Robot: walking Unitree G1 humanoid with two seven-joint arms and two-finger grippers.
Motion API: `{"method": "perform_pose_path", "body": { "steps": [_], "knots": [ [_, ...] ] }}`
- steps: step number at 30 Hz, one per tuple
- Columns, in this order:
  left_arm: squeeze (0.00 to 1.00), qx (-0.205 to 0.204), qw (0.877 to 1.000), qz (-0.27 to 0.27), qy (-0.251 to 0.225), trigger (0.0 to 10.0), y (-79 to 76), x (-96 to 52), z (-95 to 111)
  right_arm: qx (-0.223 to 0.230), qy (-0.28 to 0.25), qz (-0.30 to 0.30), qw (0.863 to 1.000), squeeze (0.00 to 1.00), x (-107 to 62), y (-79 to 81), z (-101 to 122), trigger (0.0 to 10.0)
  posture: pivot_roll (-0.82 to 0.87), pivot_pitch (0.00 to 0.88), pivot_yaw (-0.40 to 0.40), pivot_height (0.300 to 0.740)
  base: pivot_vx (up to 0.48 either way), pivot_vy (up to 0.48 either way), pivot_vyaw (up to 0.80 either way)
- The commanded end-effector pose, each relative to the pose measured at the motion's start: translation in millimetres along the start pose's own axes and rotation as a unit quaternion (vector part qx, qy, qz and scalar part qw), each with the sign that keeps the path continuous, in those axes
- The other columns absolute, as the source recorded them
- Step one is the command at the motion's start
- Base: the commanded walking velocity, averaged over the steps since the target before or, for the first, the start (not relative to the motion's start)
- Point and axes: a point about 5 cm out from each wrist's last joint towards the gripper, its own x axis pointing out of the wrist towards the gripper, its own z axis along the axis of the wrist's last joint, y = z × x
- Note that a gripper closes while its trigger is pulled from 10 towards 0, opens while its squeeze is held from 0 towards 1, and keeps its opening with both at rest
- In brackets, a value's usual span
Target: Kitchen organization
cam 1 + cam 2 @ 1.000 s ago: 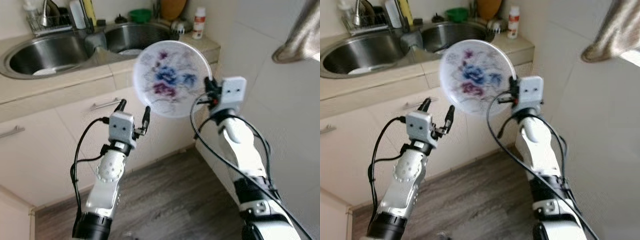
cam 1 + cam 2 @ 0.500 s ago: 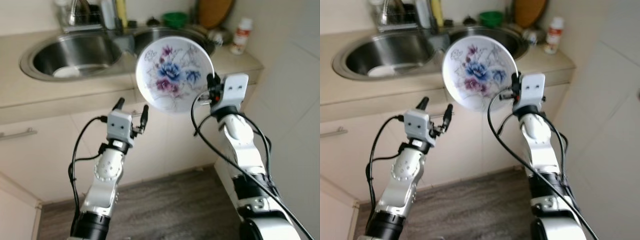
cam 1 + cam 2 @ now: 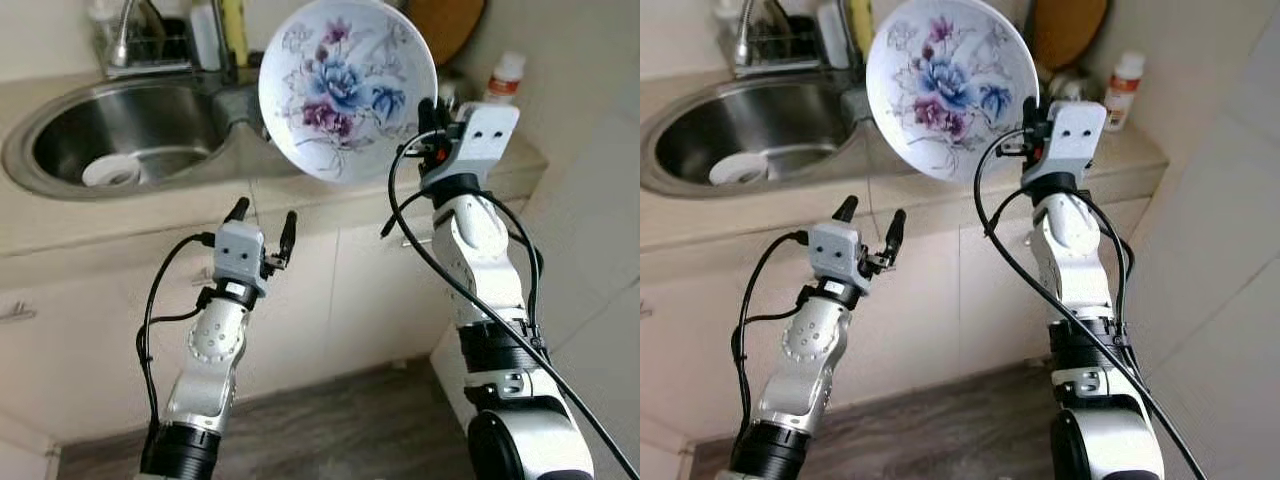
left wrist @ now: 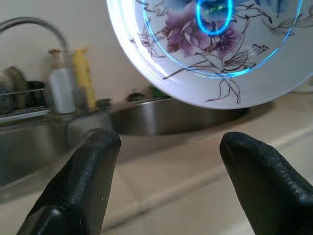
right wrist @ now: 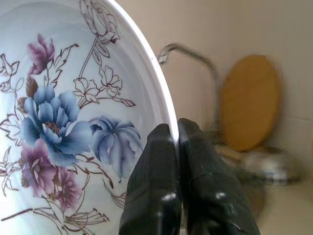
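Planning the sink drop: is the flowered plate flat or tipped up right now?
Tipped up on edge. The plate faces the camera with its flower pattern, the right gripper pinching its rim, above the counter.

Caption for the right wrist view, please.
Right claw pinching the rim of a white floral porcelain plate, with a curved steel faucet behind.

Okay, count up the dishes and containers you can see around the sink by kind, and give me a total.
Floral plates: 1, held up on edge by the right gripper
Small white dishes in the sink basin: 1
White bottles with red label: 1
Yellow bottles: 1
White pump bottles: 1
Steel bowls: 1
Green bowls: 1
Total: 7
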Motion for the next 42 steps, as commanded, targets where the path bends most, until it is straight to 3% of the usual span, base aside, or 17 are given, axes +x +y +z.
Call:
{"method": "perform_pose_path", "body": {
  "steps": [1,5,8,13,32,42],
  "knots": [
    [0.0,0.001,1.0,0.002,-0.007,10.0,0.8,1.1,3,-0.005,-0.03,0.018,0.999,0.0,4.8,8.0,13,10.0,-0.02,0.0,-0.025,0.74,0.334,0.0,0.0],
    [0.0,0.003,1.0,0.004,-0.011,10.0,0.9,1.3,4,-0.01,-0.029,0.02,0.999,0.0,5.7,8.6,13,10.0,-0.02,0.0,-0.025,0.74,0.332,0.0,0.24],
    [0.0,0.001,1.0,0.008,-0.021,10.0,1.5,1.8,6,-0.039,-0.028,0.029,0.998,0.0,5.3,11.3,12,10.0,-0.02,0.0,-0.025,0.74,0.295,0.0,0.8],
    [0.0,0.002,1.0,0.008,-0.023,10.0,1.6,1.9,7,-0.024,-0.025,0.022,0.999,0.0,4.4,10.6,10,10.0,-0.02,0.0,-0.026,0.74,0.1,0.0,0.8],
    [0.0,0.0,0.999,0.011,-0.036,10.0,2.7,2.2,10,-0.028,-0.026,-0.014,0.999,0.0,5.7,-1.6,9,10.0,-0.02,0.0,-0.022,0.74,0.0,0.0,0.0],
    [0.0,0.0,0.999,0.01,-0.039,10.0,2.3,2.3,10,-0.035,-0.02,-0.024,0.999,0.0,5.2,-5.0,6,10.0,-0.02,0.0,-0.021,0.74,0.315,0.0,0.0]
  ]
}}
